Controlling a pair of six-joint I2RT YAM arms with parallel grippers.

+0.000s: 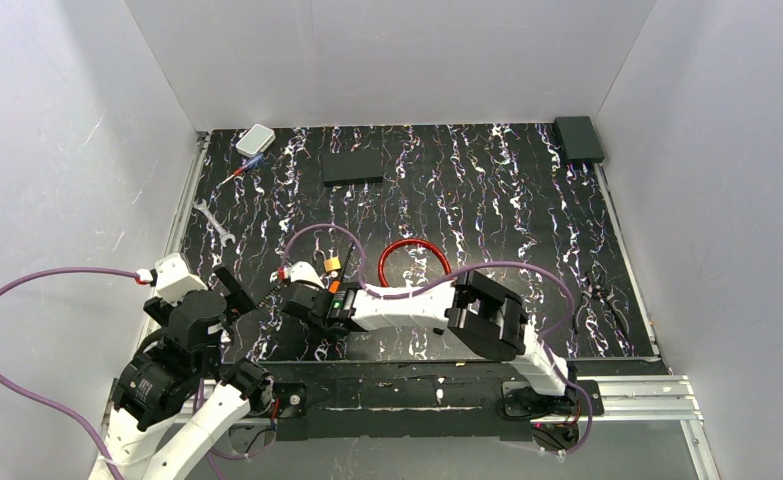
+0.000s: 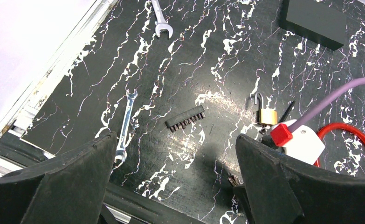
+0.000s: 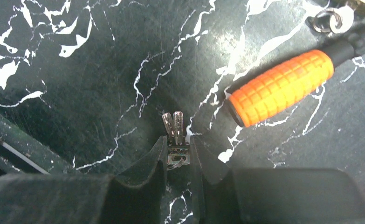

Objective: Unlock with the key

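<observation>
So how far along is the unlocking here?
Done: the right gripper has its jaws shut on the small silver keys. In hand: the key blades point at the bare black marbled mat, not at the small brass padlock. Left: reach the padlock, insert a key and turn it. The left gripper hangs open, holding nothing.

Counted on the tabletop:
- Silver wrenches (image 2: 125,126): two.
- Brass padlock (image 2: 267,115): one.
- Silver keys (image 3: 173,125): two, side by side.
- Orange-handled tool (image 3: 283,86): one.
- Small split ring (image 3: 332,18): one.
- Black bit holder (image 2: 186,118): one.
- Red cable loop (image 1: 415,242): one.
- Screwdriver (image 1: 239,172): one.
- Pale box (image 1: 255,139): one.
- Black blocks: two, a flat slab (image 1: 352,167) and a corner box (image 1: 578,138).
</observation>
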